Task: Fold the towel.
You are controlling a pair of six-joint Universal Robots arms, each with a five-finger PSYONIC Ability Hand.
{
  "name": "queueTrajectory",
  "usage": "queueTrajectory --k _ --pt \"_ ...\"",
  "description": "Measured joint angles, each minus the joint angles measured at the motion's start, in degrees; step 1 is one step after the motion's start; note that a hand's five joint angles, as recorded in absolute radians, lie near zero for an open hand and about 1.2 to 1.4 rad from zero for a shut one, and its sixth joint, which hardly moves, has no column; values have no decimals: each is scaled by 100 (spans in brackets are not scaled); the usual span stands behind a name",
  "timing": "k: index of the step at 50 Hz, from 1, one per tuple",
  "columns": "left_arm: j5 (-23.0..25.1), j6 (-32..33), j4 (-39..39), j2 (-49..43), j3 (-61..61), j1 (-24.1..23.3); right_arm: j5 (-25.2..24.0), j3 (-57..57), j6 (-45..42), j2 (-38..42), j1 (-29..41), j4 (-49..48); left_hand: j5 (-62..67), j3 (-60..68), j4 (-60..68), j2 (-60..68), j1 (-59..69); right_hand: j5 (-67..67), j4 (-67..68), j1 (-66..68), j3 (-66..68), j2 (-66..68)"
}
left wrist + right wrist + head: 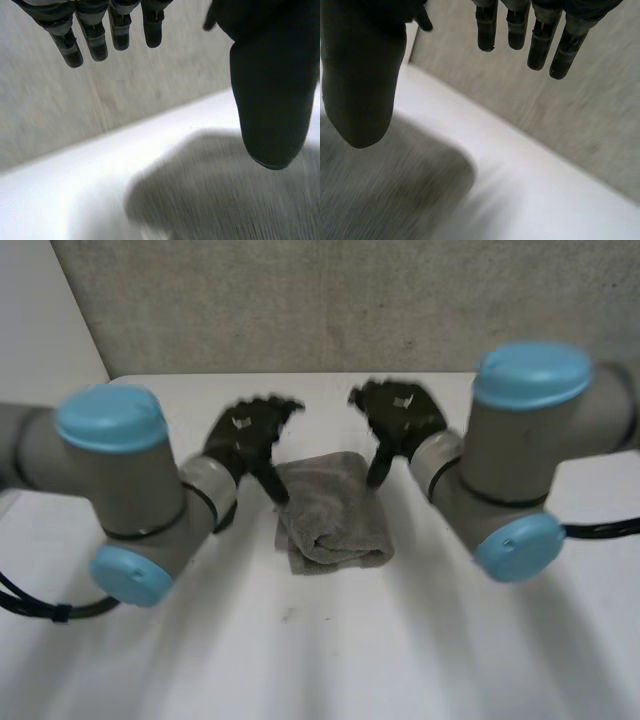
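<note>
A grey towel (330, 512) lies folded into a small thick bundle in the middle of the white table (320, 660). My left hand (248, 438) hovers at its far left corner, fingers straight and spread, thumb pointing down toward the cloth, holding nothing. My right hand (400, 420) hovers at the far right corner in the same open pose. In the left wrist view the straight fingers (95, 35) and the thumb (272, 95) stand above the towel (225, 195). In the right wrist view the thumb (362, 80) hangs over the towel (385, 195), with the fingers (540, 35) spread apart.
A grey wall (330, 305) rises just behind the table's far edge. Bare white tabletop surrounds the towel at the front and on both sides. My two arms' elbows (130, 490) (520, 450) stand to either side of the towel.
</note>
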Motion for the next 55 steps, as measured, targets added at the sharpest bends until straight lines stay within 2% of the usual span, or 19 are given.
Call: queueTrajectory --k 5,11,19,30,55 --pt "-2 2 -274 909 110 104 153 179 53 -881 -182 18 0 0 0 0 0 0 0 0 0 0" --pt "-29 -18 -950 1860 259 430 577 478 92 -1927 -582 212 0 0 0 0 0 0 0 -1 0 0" --pt "-267 -94 -1721 2721 279 672 852 720 94 -2587 -1007 742 0 0 -1 0 0 0 0 -1 0 0" --pt "-621 -89 -1839 3062 148 615 850 891 103 -2749 -1242 944 0 0 -1 0 0 0 0 -1 0 0" --pt "-649 -91 -1814 2909 -212 662 755 954 35 -2650 -1148 920 0 0 -1 0 0 0 0 -1 0 0"
